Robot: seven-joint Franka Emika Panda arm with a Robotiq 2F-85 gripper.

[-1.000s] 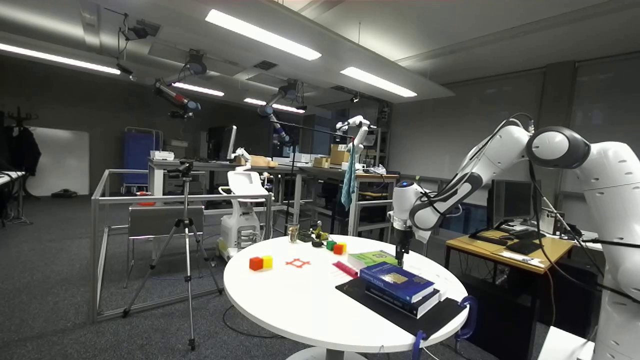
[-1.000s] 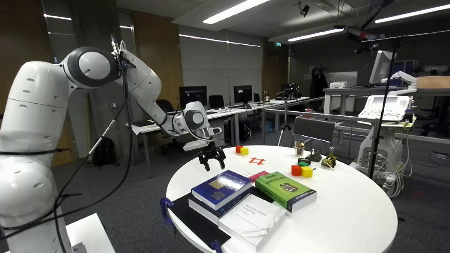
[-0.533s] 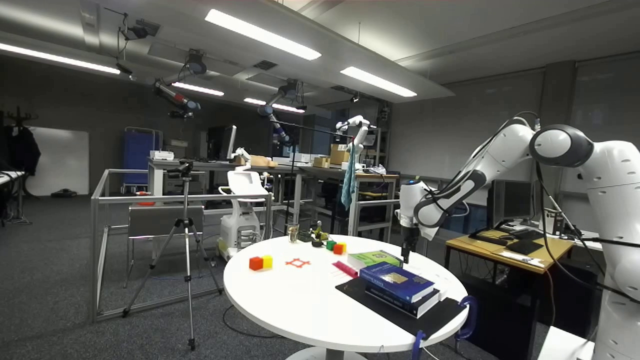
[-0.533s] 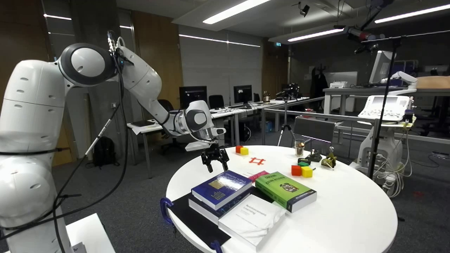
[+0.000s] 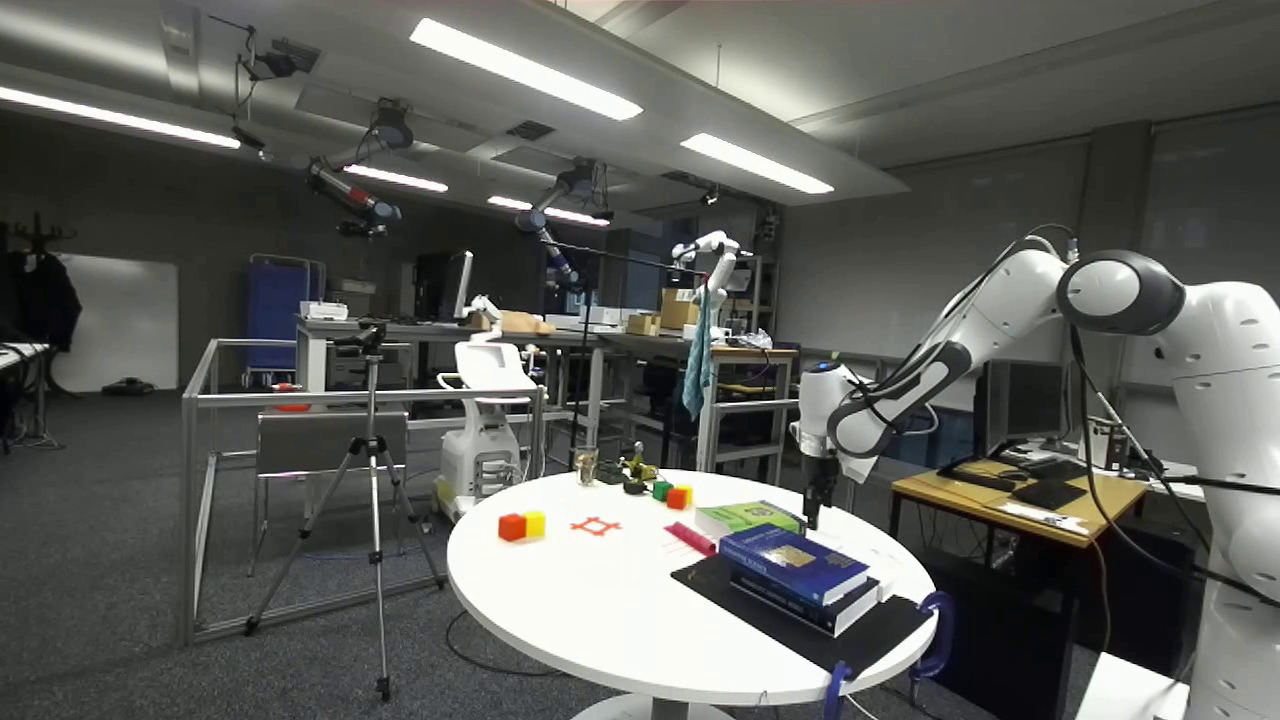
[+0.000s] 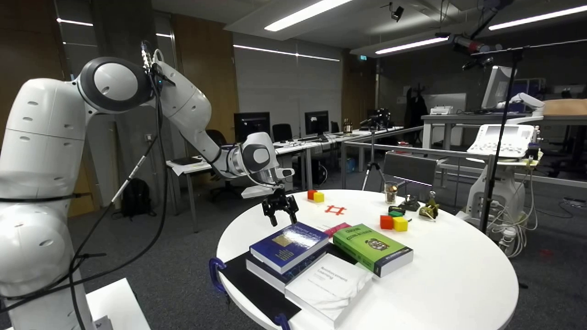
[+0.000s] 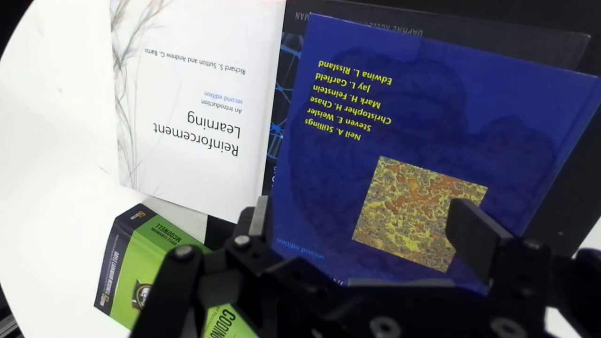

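My gripper [image 7: 359, 206] stands open with nothing between its fingers. In the wrist view a blue book [image 7: 347, 103] with a patterned square on its cover lies below the jaws, apart from them. It rests on a thick dark book [image 6: 266, 273]. In both exterior views the gripper [image 6: 284, 223] hangs downward near the blue book's far edge. Beside this stack is a white book [image 7: 202, 103] titled "Reinforcement Learning". A green book [image 6: 373, 247] lies on the farther side, and in the wrist view the left finger partly hides it.
A black mat [image 6: 257, 288] under the books is held to the round white table [image 6: 458, 275] by blue clamps [image 6: 215, 270]. Also on the table are red cubes [image 6: 386, 222], yellow cubes [image 6: 400, 224], a glass [image 6: 391, 195], a red hash-shaped frame [image 6: 335, 210] and a pink item [image 6: 337, 229].
The gripper has shifted slightly to the right in both exterior views, mostly during the first half second, and has barely moved since. Its fingers stay open. The books have not moved.
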